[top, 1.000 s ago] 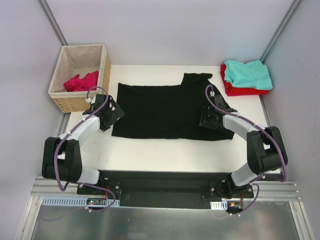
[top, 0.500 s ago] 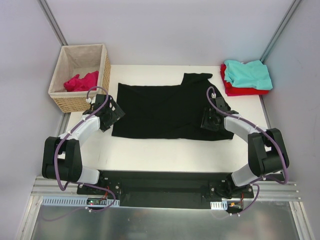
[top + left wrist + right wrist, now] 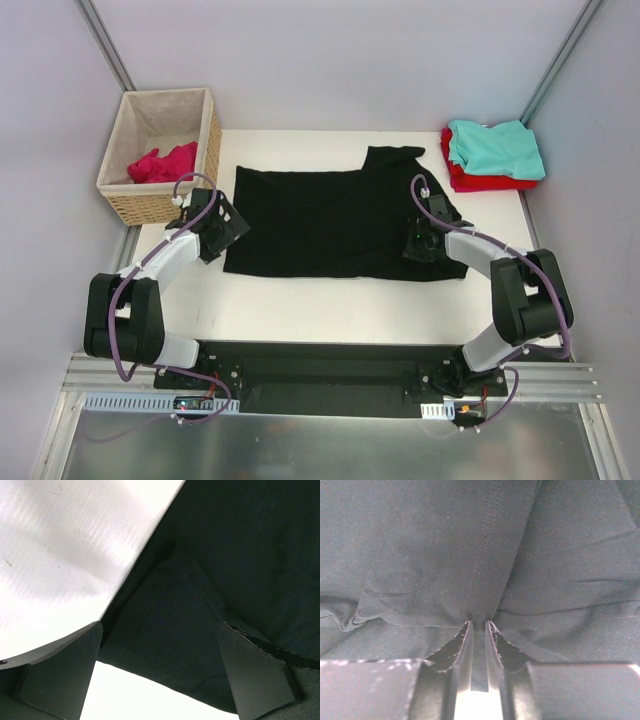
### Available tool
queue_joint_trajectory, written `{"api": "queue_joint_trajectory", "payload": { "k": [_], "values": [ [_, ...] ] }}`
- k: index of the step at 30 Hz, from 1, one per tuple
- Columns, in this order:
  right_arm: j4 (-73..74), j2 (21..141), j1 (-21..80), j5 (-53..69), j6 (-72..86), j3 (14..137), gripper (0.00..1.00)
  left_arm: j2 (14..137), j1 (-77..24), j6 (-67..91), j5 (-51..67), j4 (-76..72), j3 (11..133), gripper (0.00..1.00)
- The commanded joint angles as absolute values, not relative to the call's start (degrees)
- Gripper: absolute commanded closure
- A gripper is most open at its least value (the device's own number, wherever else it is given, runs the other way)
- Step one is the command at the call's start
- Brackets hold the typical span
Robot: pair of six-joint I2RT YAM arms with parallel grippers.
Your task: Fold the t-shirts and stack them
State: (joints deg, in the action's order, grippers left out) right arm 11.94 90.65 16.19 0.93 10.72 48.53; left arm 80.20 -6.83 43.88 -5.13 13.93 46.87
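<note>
Four t-shirts appear in the top external view. A black t-shirt (image 3: 330, 220) lies spread flat across the middle of the white table (image 3: 330, 310), one sleeve reaching toward the far edge. A teal t-shirt (image 3: 495, 147) rests folded on a red t-shirt (image 3: 480, 183) at the far right corner, the two forming a small stack well apart from the black one. A magenta-pink t-shirt (image 3: 160, 163) lies crumpled inside the wicker basket (image 3: 140, 207), which stands beside the far left corner of the table.

Left gripper (image 3: 228, 228): poised at the left edge of the black t-shirt. In the left wrist view (image 3: 160, 630) its fingers (image 3: 60, 675) stand wide apart with nothing between them. Below lies a corner of black cloth with a folded hem, and bare table shows to the upper left and along the bottom.

Right gripper (image 3: 415, 245): set low on the right part of the black t-shirt, near its front hem. In the right wrist view (image 3: 479, 625) the two fingers (image 3: 452, 650) are drawn almost together, and a narrow ridge of black cloth rises between their tips. Creases run out from the pinched ridge to both sides, and a double line of stitching runs away from it up the cloth.
</note>
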Motion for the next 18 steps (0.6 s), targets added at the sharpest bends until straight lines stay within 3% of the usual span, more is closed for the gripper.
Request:
{"api": "queue_joint_trajectory", "payload": {
  "k": [1,4,5,18],
  "values": [
    [10.46,91.40,16.52,1.93,11.60,49.75,0.84,80.24,-7.56,42.89,-6.33,13.71,47.29,0.01],
    [10.46,91.49,16.61,1.93,11.51,49.83,0.91,80.16,-7.56,42.80,-6.24,13.71,47.28,0.01],
    [10.55,91.49,16.61,1.85,11.60,50.01,0.99,80.24,-7.56,42.89,-6.33,13.71,47.29,0.01],
    [14.32,89.21,17.58,1.58,9.93,56.41,0.99,79.98,-7.56,42.89,-6.24,13.71,47.37,0.01]
  ]
}}
